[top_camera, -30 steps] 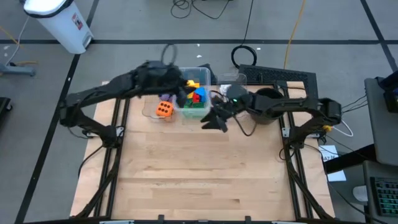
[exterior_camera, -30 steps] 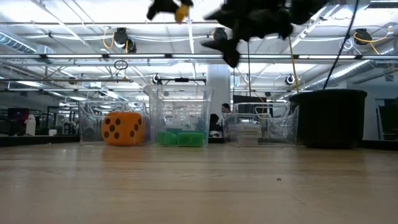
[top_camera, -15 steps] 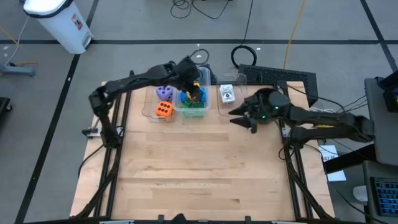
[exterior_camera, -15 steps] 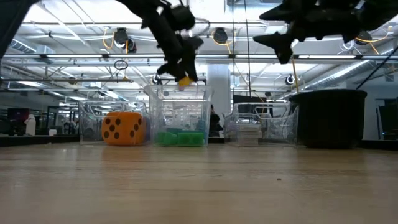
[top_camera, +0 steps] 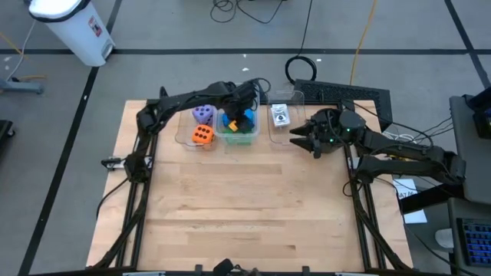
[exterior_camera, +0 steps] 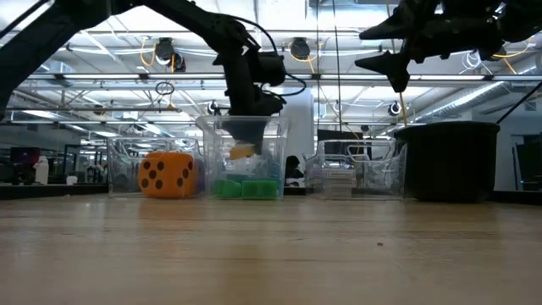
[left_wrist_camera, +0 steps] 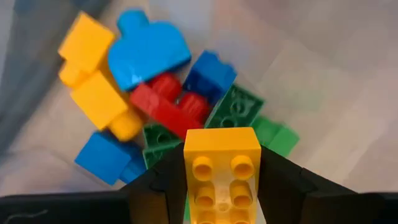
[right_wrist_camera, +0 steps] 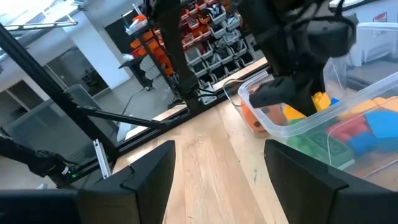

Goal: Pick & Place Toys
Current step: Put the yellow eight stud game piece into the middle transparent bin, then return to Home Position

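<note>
Behind tub wall (exterior_camera: 241, 161), yellow block (exterior_camera: 243, 152)

Both arms (top_camera: 184, 103) are matte black, built of slim jointed links with black cables looped alongside. The right arm (top_camera: 399, 149) shows a small green light near its wrist. Each ends in two flat, dark, squared fingers (right_wrist_camera: 149, 174).

The left claw (top_camera: 244, 115) sits inside the middle tub (top_camera: 257, 132), above the heaped blocks (left_wrist_camera: 168, 106). Left of it lie two dice (top_camera: 202, 125); right of it, cards (top_camera: 280, 115), then the right claw (top_camera: 301, 138).
</note>
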Controlling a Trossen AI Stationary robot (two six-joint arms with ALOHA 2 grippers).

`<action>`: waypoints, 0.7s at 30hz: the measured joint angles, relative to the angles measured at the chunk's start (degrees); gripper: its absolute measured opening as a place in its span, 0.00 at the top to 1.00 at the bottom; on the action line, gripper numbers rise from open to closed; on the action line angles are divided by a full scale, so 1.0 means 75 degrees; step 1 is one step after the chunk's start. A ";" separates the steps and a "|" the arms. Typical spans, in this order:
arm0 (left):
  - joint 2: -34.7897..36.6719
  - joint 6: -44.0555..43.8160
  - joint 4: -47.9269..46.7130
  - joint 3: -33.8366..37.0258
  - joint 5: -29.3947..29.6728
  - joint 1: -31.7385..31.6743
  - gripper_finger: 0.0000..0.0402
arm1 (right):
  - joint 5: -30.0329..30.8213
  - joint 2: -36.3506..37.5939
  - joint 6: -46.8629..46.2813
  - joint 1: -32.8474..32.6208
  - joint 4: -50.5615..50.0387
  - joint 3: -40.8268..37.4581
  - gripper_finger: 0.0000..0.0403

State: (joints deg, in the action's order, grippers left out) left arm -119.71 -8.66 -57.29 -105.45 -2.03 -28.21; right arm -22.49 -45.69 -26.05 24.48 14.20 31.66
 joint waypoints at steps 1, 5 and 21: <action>-0.0066 0.0003 -0.0068 0.0000 0.0000 0.0000 0.61 | -0.0001 0.0000 0.0001 -0.0001 -0.0015 0.0000 0.40; -0.0237 0.0001 -0.0153 -0.0003 0.0018 0.0020 0.64 | -0.0007 0.0000 0.0002 -0.0001 -0.0058 0.0000 0.40; -0.0119 -0.0181 -0.0102 -0.0003 0.0062 0.0064 0.39 | -0.0010 0.0000 -0.0002 -0.0004 -0.0118 0.0000 0.40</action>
State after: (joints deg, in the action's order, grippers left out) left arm -120.61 -10.02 -58.06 -105.47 -1.56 -27.73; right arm -22.57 -45.69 -26.06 24.45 13.31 31.66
